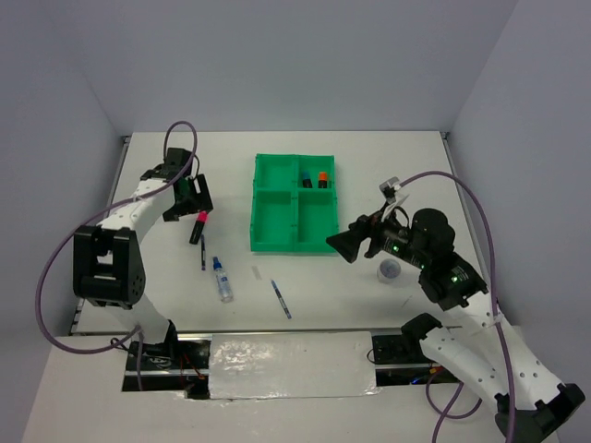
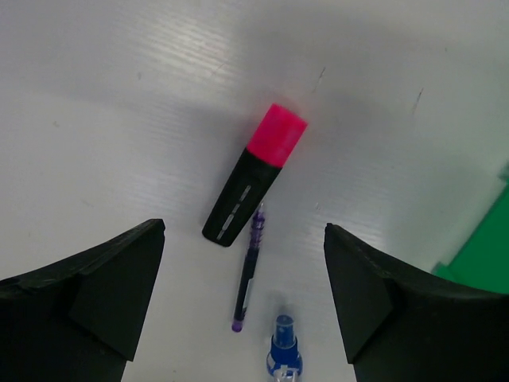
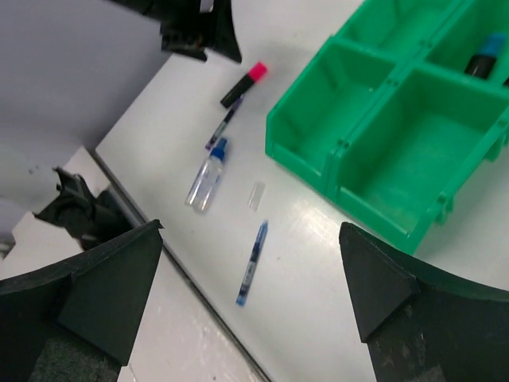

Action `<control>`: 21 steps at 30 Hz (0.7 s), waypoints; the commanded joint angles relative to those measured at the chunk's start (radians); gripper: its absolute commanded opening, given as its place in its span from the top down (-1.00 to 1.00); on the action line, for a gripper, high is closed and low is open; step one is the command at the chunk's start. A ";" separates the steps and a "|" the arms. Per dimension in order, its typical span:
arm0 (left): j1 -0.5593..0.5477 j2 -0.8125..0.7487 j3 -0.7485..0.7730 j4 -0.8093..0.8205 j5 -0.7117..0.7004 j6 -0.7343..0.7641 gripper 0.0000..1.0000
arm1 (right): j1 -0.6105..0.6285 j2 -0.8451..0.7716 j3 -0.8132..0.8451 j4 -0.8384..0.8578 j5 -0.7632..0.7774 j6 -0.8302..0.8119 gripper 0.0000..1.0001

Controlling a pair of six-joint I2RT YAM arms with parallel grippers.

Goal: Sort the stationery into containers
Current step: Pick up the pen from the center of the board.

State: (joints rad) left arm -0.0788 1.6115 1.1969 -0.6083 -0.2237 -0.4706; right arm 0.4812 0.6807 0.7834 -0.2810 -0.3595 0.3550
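The tray (image 1: pixel 274 221) sits mid-table. Its far right compartment holds two markers side by side: a blue-capped marker (image 1: pixel 305 175) and an orange-capped marker (image 1: pixel 323 178).

The rest of the stationery lies loose on the table (image 1: pixel 416 175). Left of the tray is a pink marker (image 2: pixel 254 175), a black body with a pink cap, lying at a slant. A thin pen (image 2: pixel 248 274) lies just beside its black end — whether they touch I cannot tell. Nearer the arms lies a bottle (image 1: pixel 222 279) on its side, blue cap toward the pen. A small clear piece (image 1: pixel 257 272) is to the bottle's right, and a blue pen (image 1: pixel 281 299) lies beyond that, in front of the tray. A grey disc (image 1: pixel 391 269) rests to the right of the tray's near corner.

The left gripper (image 2: pixel 242 239) hovers over the pink marker, jaws spread wide, nothing between the pads but air above the marker and thin pen. The right gripper (image 1: pixel 346 242) hangs just off the tray's near right corner, close to the disc, its jaws also spread wide and empty.
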 commanded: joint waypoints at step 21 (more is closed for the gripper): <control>0.013 0.301 0.110 0.024 -0.032 -0.037 -0.43 | 0.007 -0.201 -0.084 -0.069 -0.079 0.022 -0.99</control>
State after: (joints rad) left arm -0.0731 1.9038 1.2835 -0.5777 -0.2100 -0.4824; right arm 0.4820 0.4904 0.7105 -0.3485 -0.4282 0.3771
